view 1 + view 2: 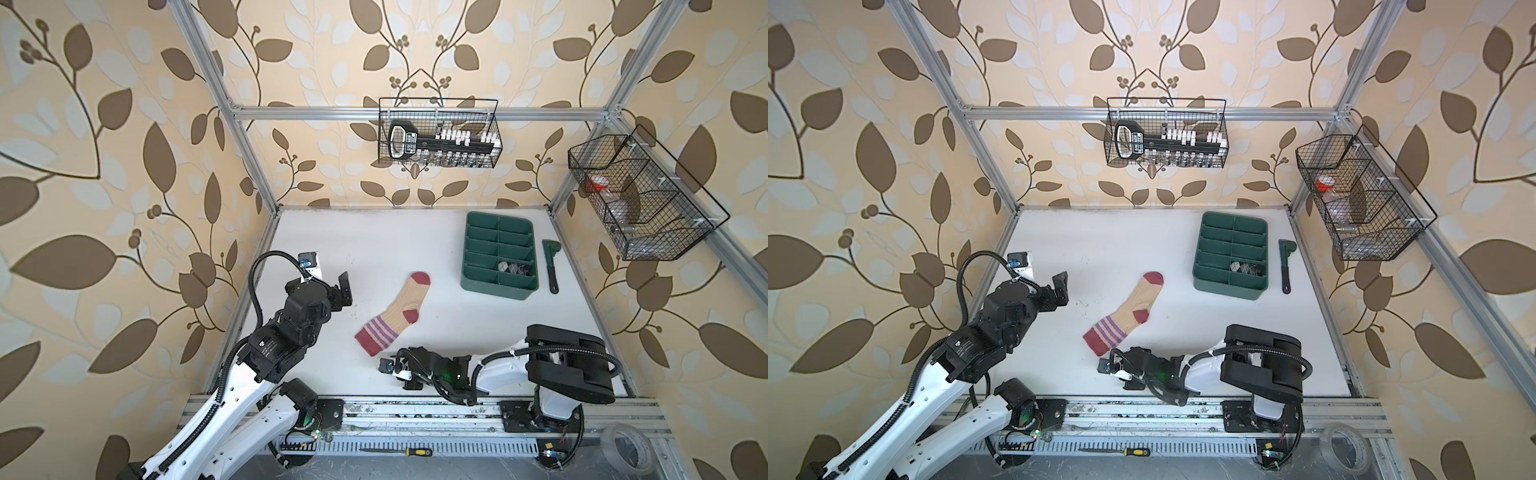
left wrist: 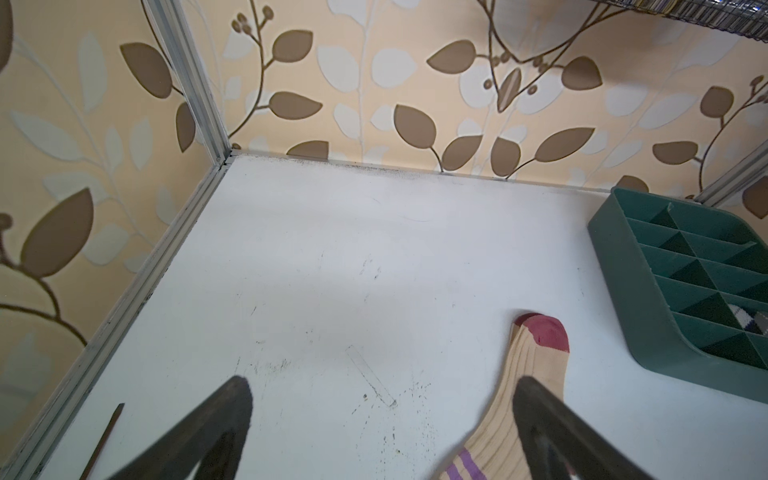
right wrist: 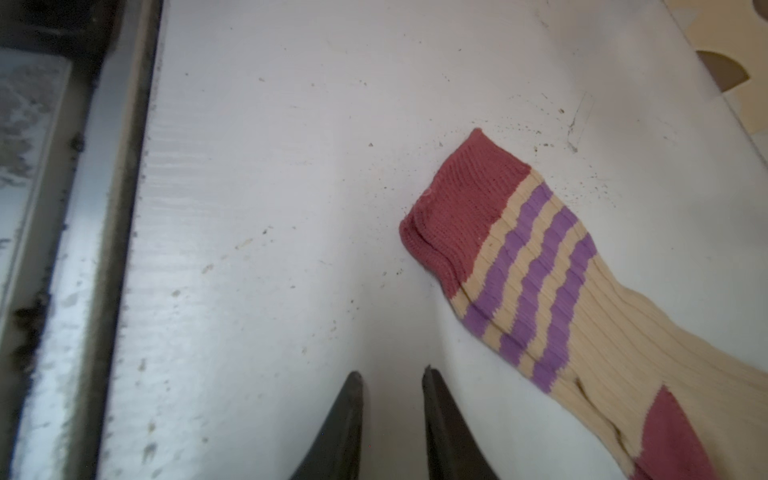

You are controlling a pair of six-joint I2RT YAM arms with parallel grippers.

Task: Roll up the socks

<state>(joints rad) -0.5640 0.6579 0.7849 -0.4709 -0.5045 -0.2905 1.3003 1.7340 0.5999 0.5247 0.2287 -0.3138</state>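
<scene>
One beige sock (image 1: 395, 318) lies flat mid-table, maroon cuff nearest, with open table (image 1: 374, 241) to its left and beyond. Its cuff lies close to the near edge. Both pincers hold nothing: the left gripper (image 2: 382, 384) gapes wide, the right gripper (image 3: 392, 374) is slightly parted.

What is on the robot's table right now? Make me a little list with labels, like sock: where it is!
striped sock: lying flat and unrolled on the white table, nothing holding it
diamond sock: bundled up inside one compartment of the green tray
left gripper: wide open, empty, apart from the striped sock
right gripper: jaws a little apart, empty, close to the striped sock's maroon cuff but not touching it
rolling: striped sock not yet rolled
</scene>
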